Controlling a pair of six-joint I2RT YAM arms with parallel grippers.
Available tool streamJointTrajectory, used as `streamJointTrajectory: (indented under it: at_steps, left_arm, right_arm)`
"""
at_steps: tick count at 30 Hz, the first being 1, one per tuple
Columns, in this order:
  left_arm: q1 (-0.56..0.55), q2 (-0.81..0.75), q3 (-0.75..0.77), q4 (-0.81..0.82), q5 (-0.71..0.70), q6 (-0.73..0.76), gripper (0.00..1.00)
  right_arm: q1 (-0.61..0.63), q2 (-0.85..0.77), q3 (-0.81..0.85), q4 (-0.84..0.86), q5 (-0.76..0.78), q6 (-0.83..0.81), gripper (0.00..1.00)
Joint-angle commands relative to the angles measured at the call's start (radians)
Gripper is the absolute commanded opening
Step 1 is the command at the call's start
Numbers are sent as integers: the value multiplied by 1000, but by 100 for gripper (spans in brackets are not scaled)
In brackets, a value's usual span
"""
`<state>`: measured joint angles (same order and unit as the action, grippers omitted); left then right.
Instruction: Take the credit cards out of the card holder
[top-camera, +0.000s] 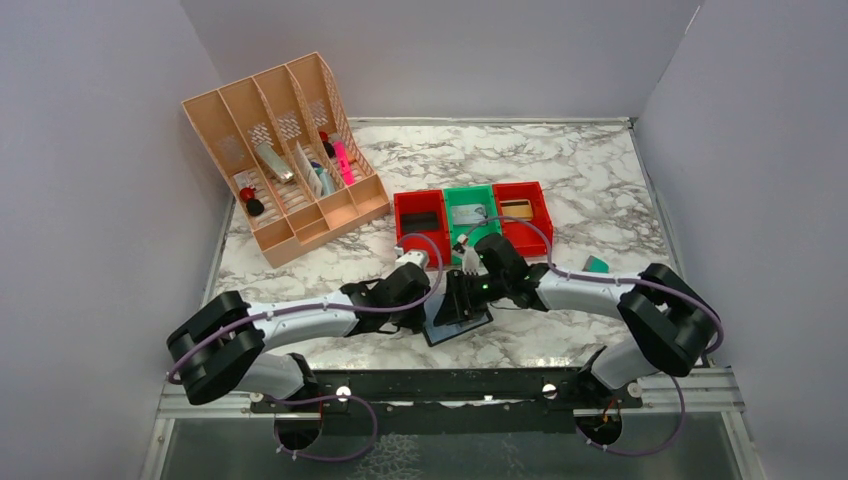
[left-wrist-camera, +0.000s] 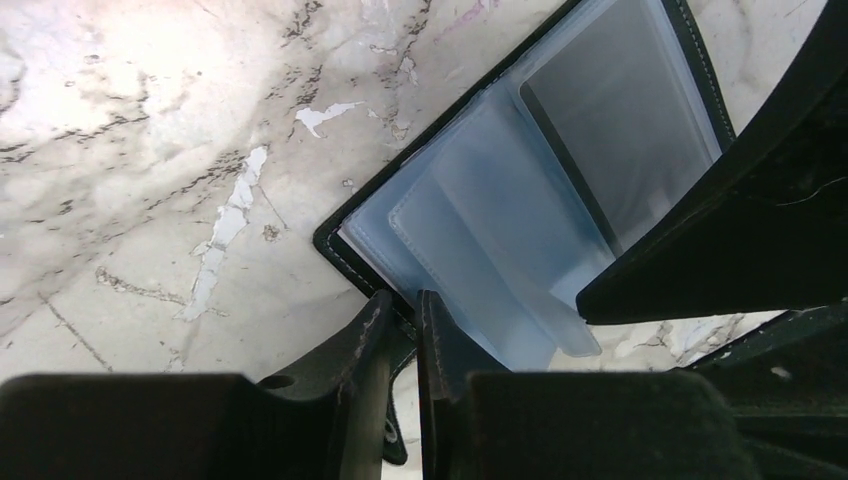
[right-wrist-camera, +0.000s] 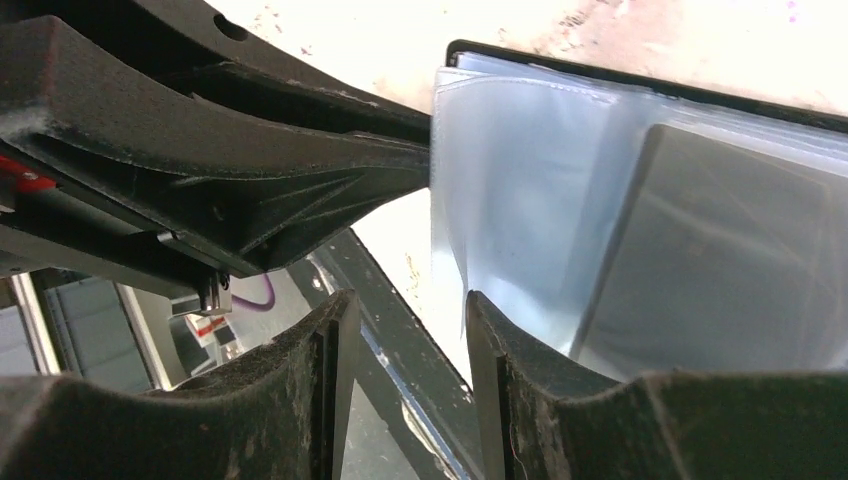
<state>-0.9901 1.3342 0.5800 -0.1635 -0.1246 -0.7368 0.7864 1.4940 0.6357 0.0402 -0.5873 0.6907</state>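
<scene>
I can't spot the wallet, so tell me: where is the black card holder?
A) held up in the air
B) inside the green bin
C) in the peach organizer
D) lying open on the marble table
D: the card holder lies spread open, flat on the marble table.

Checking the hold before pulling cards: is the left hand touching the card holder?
Touching. The left wrist view shows the left hand pinching the card holder's black edge.
</scene>
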Motion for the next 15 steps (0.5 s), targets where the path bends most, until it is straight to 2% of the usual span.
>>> streamJointTrajectory:
  at_steps: [1,8,15]
  left_arm:
    - [-2,-69,-10,-37,-71,-31,19]
    - [-3,-206,-38,-108,-184,-91,23]
    - [-1,-348,-89,-117,-217,-126,31]
  right_arm:
    - [7,28,15,61,-86,-4,49]
    - [36,67,24,116,-187,-24,51]
    - [79,148,47,80,-93,-13,51]
